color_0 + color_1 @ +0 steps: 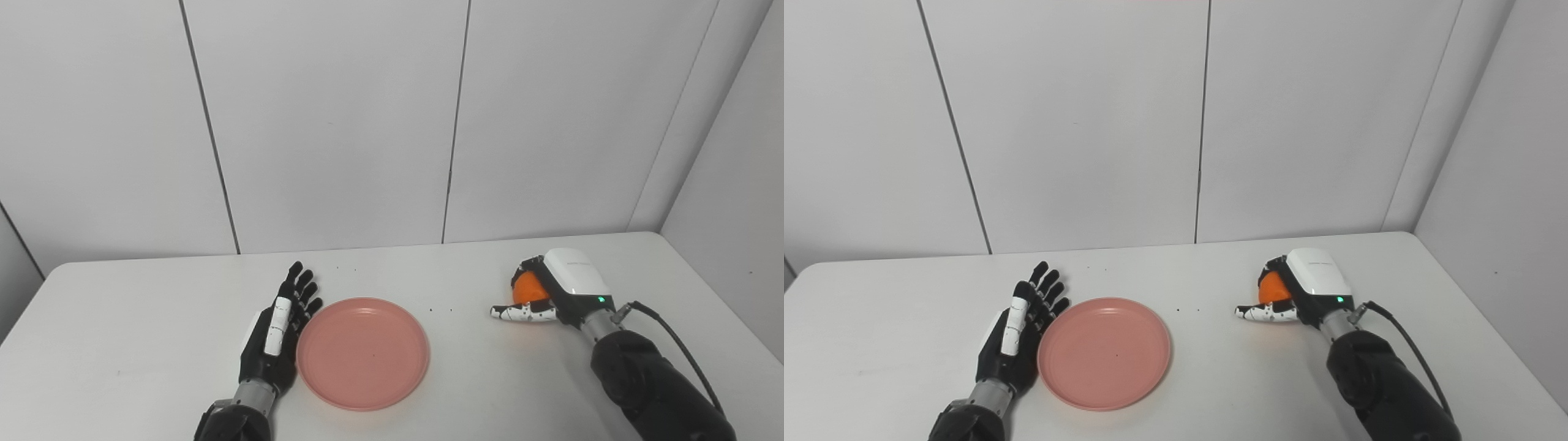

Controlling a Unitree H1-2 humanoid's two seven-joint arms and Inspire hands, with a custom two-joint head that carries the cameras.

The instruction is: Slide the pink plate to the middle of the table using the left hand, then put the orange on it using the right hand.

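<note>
While the left hand (277,334) stands on its edge with fingers spread, touching the pink plate (362,352) near the table's (122,318) front-middle (slide looks done), the right hand (554,293) wraps the orange (528,286) toward the right edge; placing remains.

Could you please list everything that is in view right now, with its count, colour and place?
pink plate: one, pink, empty, on the table near the front edge, left of the middle.
orange: one, orange, on the right side of the table, partly hidden inside the right hand.
table: one, white, across the lower half of the view, with a few small dark specks behind the plate.
wall panels: white, behind and to the right of the table.
left hand: one, black and white, open and on its edge, against the plate's left rim.
right hand: one, white-backed, fingers curled around the orange.
</note>
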